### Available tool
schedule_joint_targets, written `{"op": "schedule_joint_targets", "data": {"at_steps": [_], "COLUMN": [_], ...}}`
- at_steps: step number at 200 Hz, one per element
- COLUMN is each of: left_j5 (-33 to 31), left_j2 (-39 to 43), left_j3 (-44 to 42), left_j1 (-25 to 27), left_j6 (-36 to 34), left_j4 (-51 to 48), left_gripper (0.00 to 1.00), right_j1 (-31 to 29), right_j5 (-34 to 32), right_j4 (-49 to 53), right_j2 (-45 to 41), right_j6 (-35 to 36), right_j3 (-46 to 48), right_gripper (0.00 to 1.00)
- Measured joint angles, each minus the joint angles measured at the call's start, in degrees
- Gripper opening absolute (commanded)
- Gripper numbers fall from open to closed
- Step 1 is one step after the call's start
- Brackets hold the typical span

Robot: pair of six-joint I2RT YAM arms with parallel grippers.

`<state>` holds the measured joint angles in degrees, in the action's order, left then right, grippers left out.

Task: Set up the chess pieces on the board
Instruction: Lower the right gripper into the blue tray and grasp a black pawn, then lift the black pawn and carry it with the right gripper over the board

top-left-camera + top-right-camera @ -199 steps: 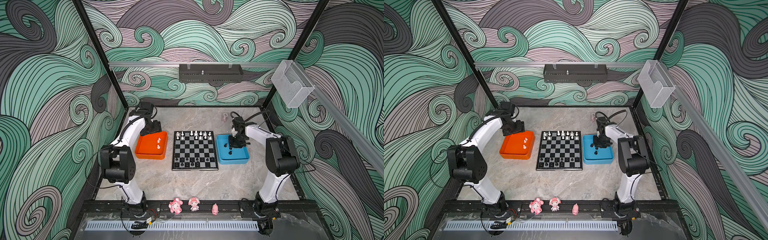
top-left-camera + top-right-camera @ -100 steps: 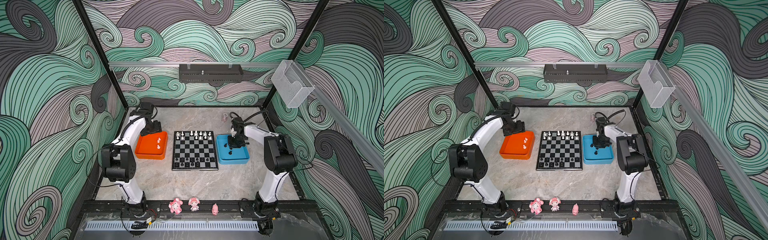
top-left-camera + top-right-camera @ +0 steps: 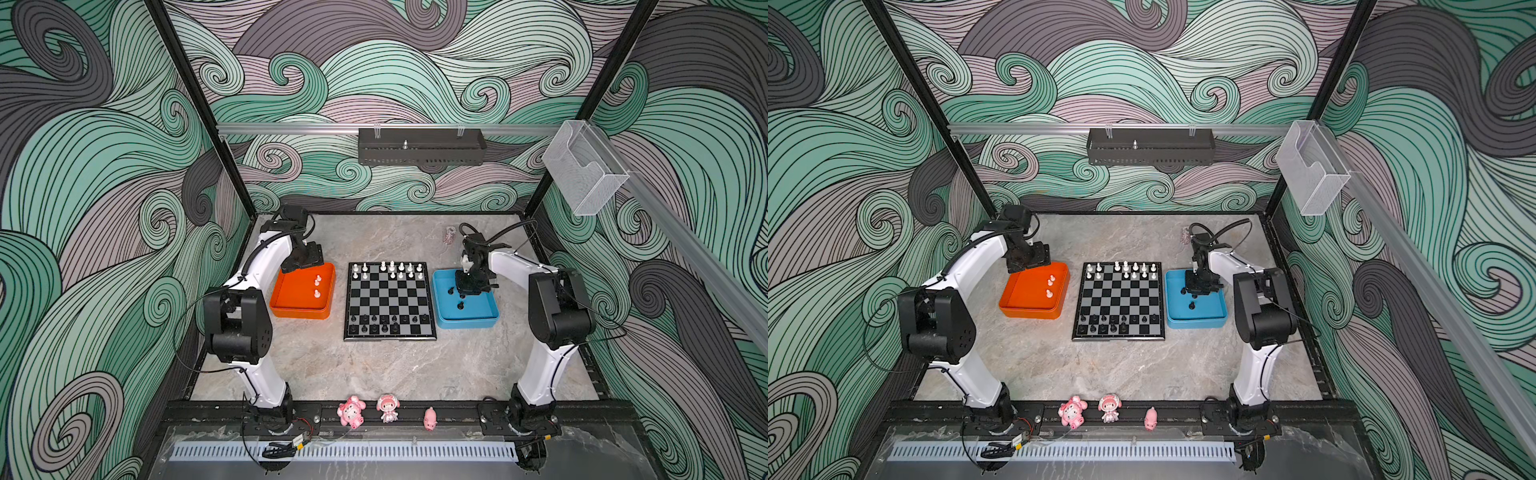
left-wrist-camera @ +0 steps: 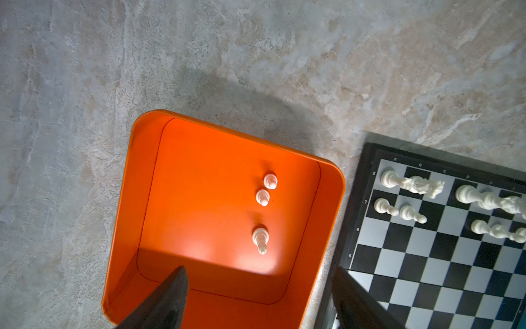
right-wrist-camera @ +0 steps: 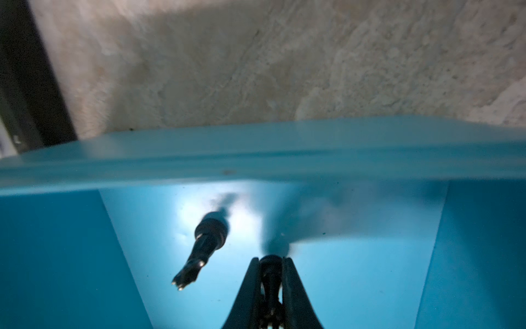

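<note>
board: lies flat on the marble tabletop between the two arms, with black and grey squares and a thin dark rim.
white chessmen: stand in the two rows along the board's far edge, with some squares in those rows bare.
black chessmen: stand in the two rows along the board's near edge, also with gaps.
orange tray: sits just beside the board on the left arm's side; the left wrist view shows a strip of tabletop between them.
three white pieces: stand upright in the orange tray, in a line near the wall closest to the board, two close together and one apart.
left gripper: hangs over the orange tray's end that is level with the board's far edge; its jaws are wide apart with nothing between them.
blue tray: sits just beside the board on the right arm's side.
right gripper: is down inside the blue tray, in the half level with the board's far rows; its jaws are pressed together on a black chessman, gripped low, near its base.
loose black pieces: two show on the blue tray's floor in both top views, on the board's side of the right gripper; the right wrist view shows one, a rook.
pink figurines: three stand on the black front rail, well apart from the board's near edge.
</note>
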<state>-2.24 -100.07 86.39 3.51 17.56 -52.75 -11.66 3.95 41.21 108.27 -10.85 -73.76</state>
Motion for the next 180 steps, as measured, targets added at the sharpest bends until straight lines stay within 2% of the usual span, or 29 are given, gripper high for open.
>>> {"op": "schedule_joint_targets", "data": {"at_steps": [51,105,180], "left_j5": [0.15,0.33,0.63], "left_j2": [0.0,0.0,0.0], "left_j3": [0.0,-0.52,-0.9], "left_j1": [0.0,0.0,0.0], "left_j6": [0.0,0.0,0.0], "left_j4": [0.0,0.11,0.13], "left_gripper": [0.82,0.82,0.82], "right_j1": [-2.75,-9.16,-21.53], "right_j5": [-0.15,-0.13,-0.39], "right_j4": [2.91,5.16,3.39], "right_j2": [-4.76,-12.59,-20.96], "right_j6": [1.01,0.31,-6.29], "right_j3": [-2.82,-2.62,9.88], "right_gripper": [0.15,0.15,0.15]}}
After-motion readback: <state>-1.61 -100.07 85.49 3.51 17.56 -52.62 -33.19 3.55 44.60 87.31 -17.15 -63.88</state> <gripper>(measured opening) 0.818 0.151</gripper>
